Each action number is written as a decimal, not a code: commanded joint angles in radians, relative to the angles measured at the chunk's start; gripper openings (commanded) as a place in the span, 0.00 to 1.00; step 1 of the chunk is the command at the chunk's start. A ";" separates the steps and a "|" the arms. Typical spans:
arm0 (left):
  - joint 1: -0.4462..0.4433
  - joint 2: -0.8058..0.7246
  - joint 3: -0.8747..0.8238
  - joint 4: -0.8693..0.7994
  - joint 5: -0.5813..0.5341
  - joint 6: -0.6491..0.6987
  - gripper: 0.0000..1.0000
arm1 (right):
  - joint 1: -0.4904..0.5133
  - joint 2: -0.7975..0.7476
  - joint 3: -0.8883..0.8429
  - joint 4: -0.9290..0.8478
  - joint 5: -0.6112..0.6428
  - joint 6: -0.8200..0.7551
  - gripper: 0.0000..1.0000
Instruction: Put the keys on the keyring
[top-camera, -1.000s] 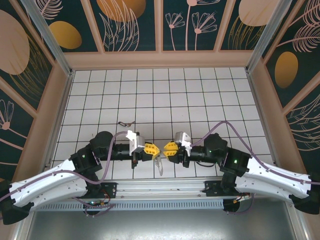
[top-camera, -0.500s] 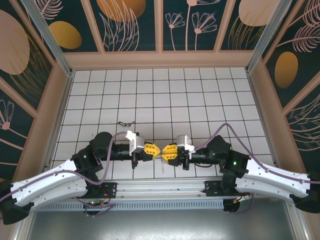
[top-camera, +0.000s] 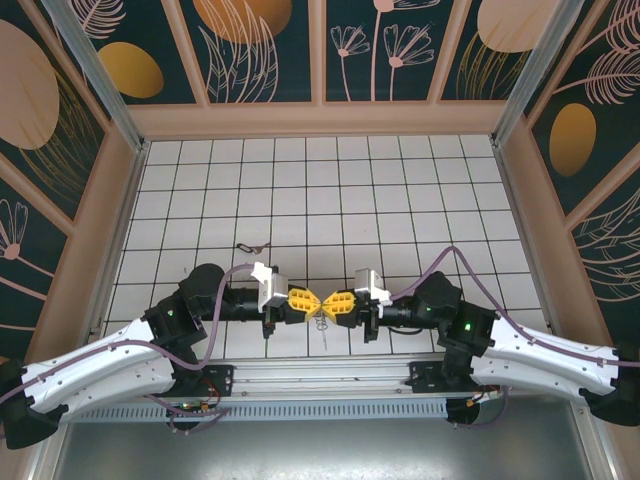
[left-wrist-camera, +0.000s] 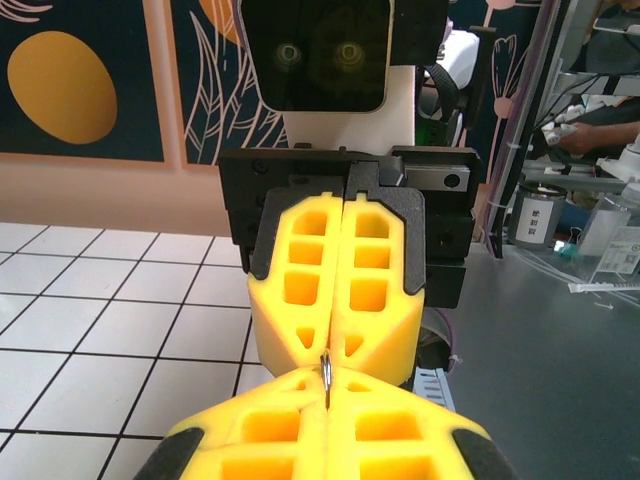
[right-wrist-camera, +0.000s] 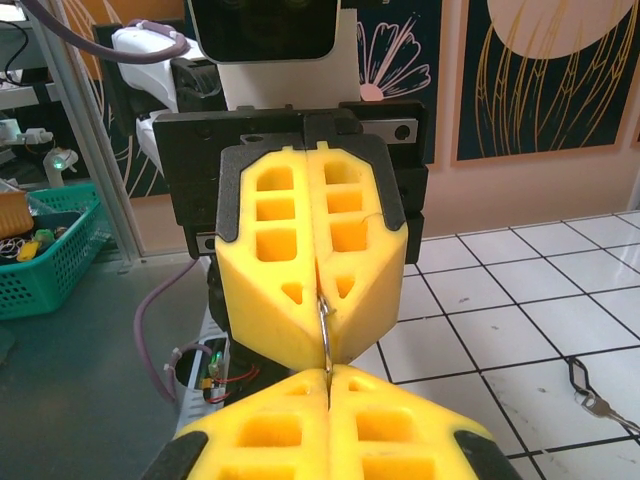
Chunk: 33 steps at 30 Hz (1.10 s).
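a dark loop with a metal piece on it is lying loose on the tiled tabletop (top-camera: 420, 190), between 10 and 11 o'clock of the left hand (top-camera: 300, 299) in the top view and well apart from it. it is looking like a thin, floppy loop that is likely sliding easily on the tiles, so pinching the loop itself seems best. the left hand is pressing its yellow pads together on the keyring (left-wrist-camera: 326, 366), which is showing edge-on as a sliver of metal. the right hand (top-camera: 339, 302), at 3 o'clock of the left, is clamping the same sliver, tip to tip. the keyring is probably handling as light, stiff and slippery, so the rim is the place to grip. a jar (left-wrist-camera: 545, 215) is carrying a label too blurred to read.
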 joint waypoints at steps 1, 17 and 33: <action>-0.005 0.016 0.005 0.005 -0.003 -0.006 0.00 | 0.008 -0.001 -0.006 0.055 0.021 -0.003 0.00; -0.005 0.043 0.068 -0.227 -0.162 0.043 0.13 | 0.008 0.038 0.133 -0.233 0.163 -0.055 0.00; -0.005 0.042 0.086 -0.258 -0.175 0.040 0.22 | 0.016 0.097 0.181 -0.308 0.159 -0.090 0.00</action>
